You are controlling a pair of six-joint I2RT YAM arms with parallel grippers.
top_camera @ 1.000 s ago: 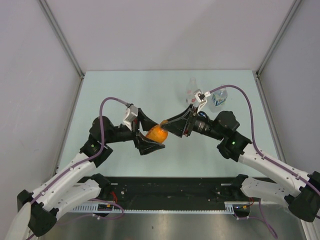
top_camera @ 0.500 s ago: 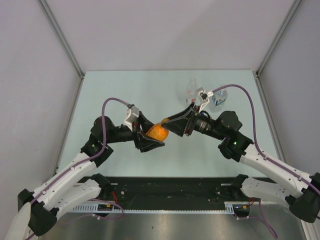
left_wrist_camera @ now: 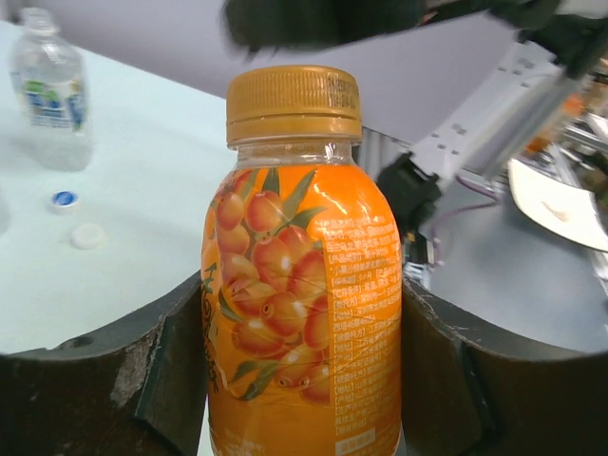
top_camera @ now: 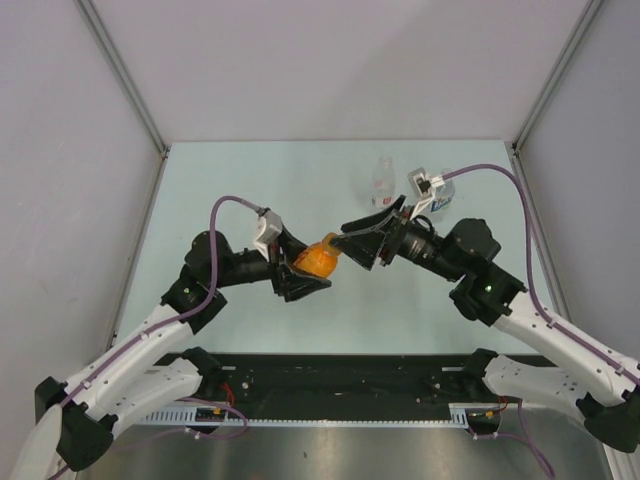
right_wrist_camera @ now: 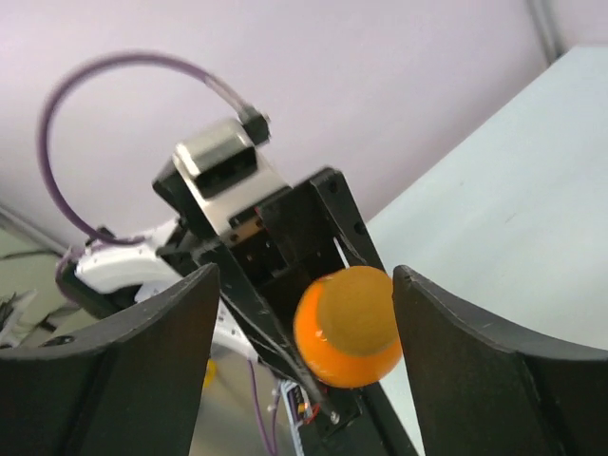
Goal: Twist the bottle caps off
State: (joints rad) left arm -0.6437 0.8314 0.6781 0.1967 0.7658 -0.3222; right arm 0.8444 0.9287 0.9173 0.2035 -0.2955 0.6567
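Observation:
The orange bottle point(top_camera: 318, 258) is held above the table, its neck pointing right, with my left gripper point(top_camera: 310, 268) shut on its body. In the left wrist view both jaws press the labelled sides of the orange bottle point(left_wrist_camera: 299, 313), and the orange cap point(left_wrist_camera: 293, 100) sits on its neck. My right gripper point(top_camera: 352, 243) stands open just right of the cap and does not touch it. In the right wrist view the orange cap point(right_wrist_camera: 356, 306) faces me between the spread fingers point(right_wrist_camera: 171, 351). A blue cap point(left_wrist_camera: 64, 199) and a white cap point(left_wrist_camera: 86, 236) lie loose on the table.
Two clear bottles stand at the back right: one with a red-white label point(top_camera: 381, 180) and one with a blue-white label point(top_camera: 437, 196), partly behind my right wrist. The clear bottle point(left_wrist_camera: 52, 90) stands open-necked. Grey walls enclose the pale green table point(top_camera: 250, 180).
My left gripper has closed on the orange bottle. My right gripper has let go of the orange cap, opened and drawn back to the right.

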